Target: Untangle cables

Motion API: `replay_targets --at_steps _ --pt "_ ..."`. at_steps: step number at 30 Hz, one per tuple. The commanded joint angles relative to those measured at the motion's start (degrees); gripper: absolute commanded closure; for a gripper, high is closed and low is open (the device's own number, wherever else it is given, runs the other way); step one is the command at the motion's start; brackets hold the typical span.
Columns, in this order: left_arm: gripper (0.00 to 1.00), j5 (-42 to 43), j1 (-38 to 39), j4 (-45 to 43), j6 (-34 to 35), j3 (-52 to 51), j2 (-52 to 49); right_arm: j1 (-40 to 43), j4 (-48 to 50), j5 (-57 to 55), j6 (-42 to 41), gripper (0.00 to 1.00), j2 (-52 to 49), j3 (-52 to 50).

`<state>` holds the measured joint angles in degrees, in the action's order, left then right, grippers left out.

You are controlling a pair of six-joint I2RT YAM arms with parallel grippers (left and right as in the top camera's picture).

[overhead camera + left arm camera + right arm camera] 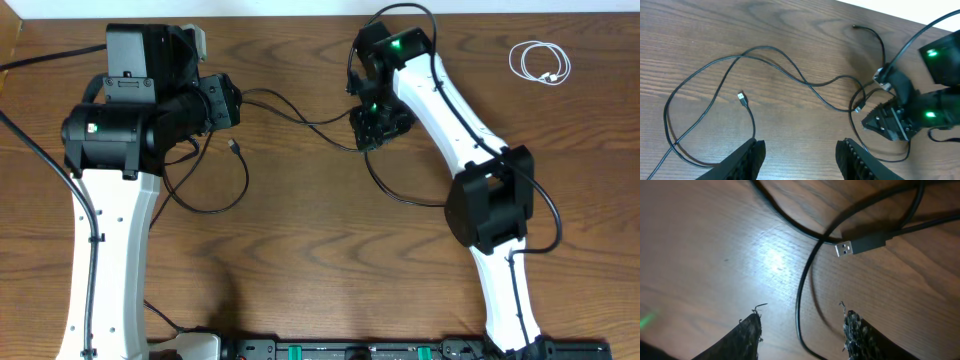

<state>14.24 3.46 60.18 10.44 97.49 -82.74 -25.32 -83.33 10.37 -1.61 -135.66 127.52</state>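
Inspecting the table (pixel 320 260) finds the white cable (pixel 540 63) coiled by itself near the far right corner, well apart from both arms and from the black cable (pixel 205 212). The black cable lies spread over the middle of the wood in loose loops that cross one another between the two arms. The left gripper (pixel 800 152) stands roughly half parted with nothing between its fingers, above a loop that ends in a small plug (pixel 741 98). The right gripper (pixel 802 320) is likewise parted and empty. One strand runs along the wood under its gap, and a USB plug (pixel 860 245) lies just beyond, beside a crossing of strands. The principal hazard, in my judgement, is at that crossing: a closure there could catch two strands at once, and any pull would then tighten the tangle instead of freeing it. A second hazard is the USB plug, whose square shoulder could snag if it is drawn through a loop. Opposed pulls by both arms on the same run could cinch the crossings. The strand is thin and flat on the wood, so fingers coming down short may slip past it or scrape the surface. The arms' own thicker wires hang close by and could be mistaken for the cable.
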Motion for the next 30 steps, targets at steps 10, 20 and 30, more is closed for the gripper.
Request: replay_targets --at_steps 10,20,30 --pt "0.49 -0.8 -0.2 0.2 -0.7 0.3 0.0 -2.2 0.0 -2.3 -7.0 0.52 -6.8 -0.2" --pt "0.49 -0.8 -0.2 0.2 -0.8 0.3 0.0 -2.7 0.2 -2.3 -10.2 0.61 -7.5 -0.4" --pt "0.49 -0.8 -0.2 0.2 -0.8 0.3 0.0 -3.3 4.1 -2.3 -11.2 0.67 -7.5 -5.4"
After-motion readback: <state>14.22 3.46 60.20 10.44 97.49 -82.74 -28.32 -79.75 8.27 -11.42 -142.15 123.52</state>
